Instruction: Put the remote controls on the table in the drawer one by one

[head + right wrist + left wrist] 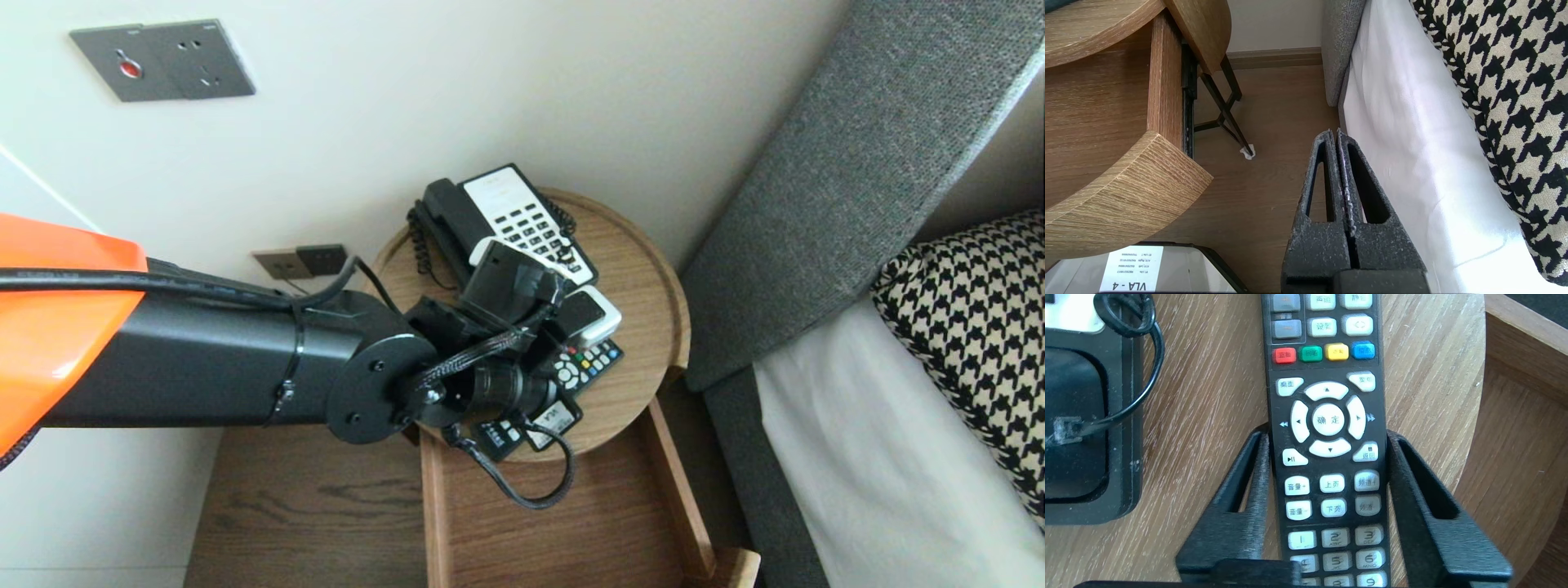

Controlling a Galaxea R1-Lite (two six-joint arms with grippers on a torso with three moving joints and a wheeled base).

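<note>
Since L gripper (1327, 437) is closing on the remote (1331, 416) by its slick long edges, jaws on both sides, it could slip or tilt when raised, or snag the phone (506, 216) just beside it. Remote lies flat on round wood table (637, 269), above open drawer (563, 523). Room, L to R: socket plate (163, 61) on cream wall (490, 82), grey headboard (849, 180), houndstooth pillow (971, 327). R gripper (1337, 132) hangs by bed (1412, 163), fingers together.

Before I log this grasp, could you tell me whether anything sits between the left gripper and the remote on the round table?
Nothing visible does. The left gripper straddles the remote, its fingers closing on both long edges; the phone lies off to one side, clear of them.
</note>
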